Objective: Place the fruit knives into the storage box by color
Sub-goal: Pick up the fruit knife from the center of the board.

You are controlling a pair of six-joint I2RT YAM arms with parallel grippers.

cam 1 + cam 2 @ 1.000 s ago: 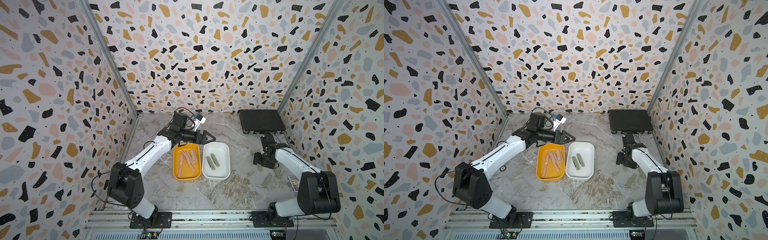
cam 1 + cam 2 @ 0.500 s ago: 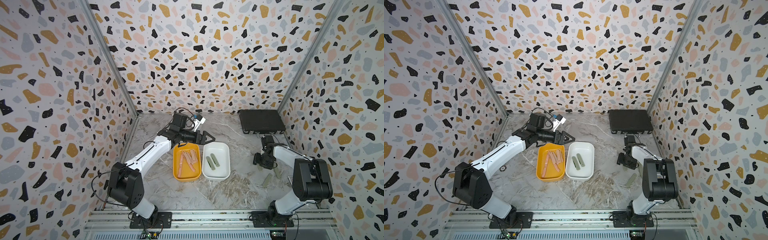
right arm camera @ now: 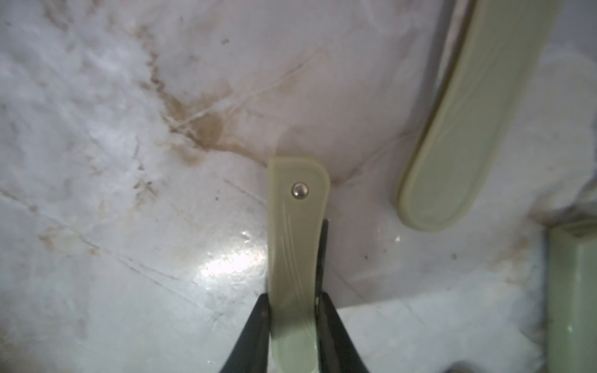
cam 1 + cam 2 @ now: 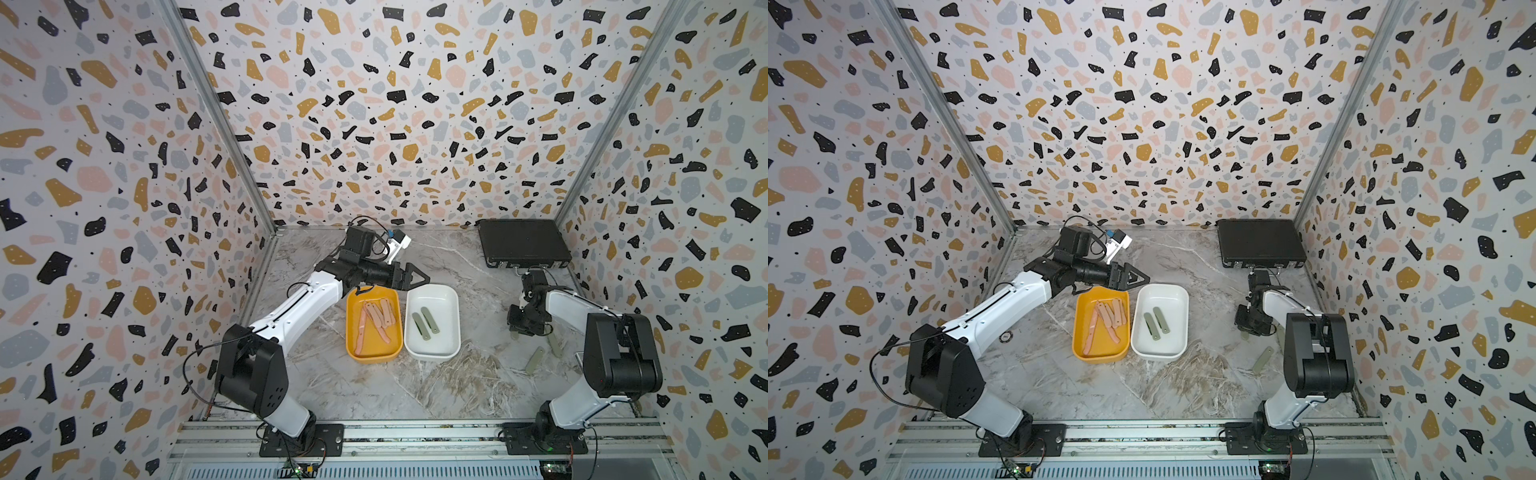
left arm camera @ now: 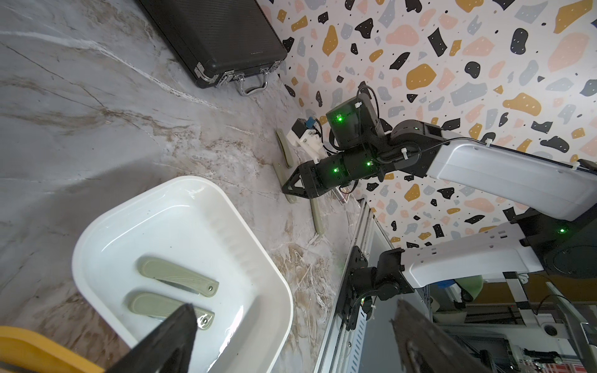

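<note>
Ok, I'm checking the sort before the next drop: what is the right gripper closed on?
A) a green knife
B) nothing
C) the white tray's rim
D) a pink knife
A: in the right wrist view, the right gripper has its jaws pressed against both sides of a green knife.

We're getting bright, even overhead light in both top views, wide-angle stretch at the edges, and up close a white glare patch on the counter (image 3: 231, 268) while the green knife (image 3: 295, 245) blurs nearest the lens.
</note>
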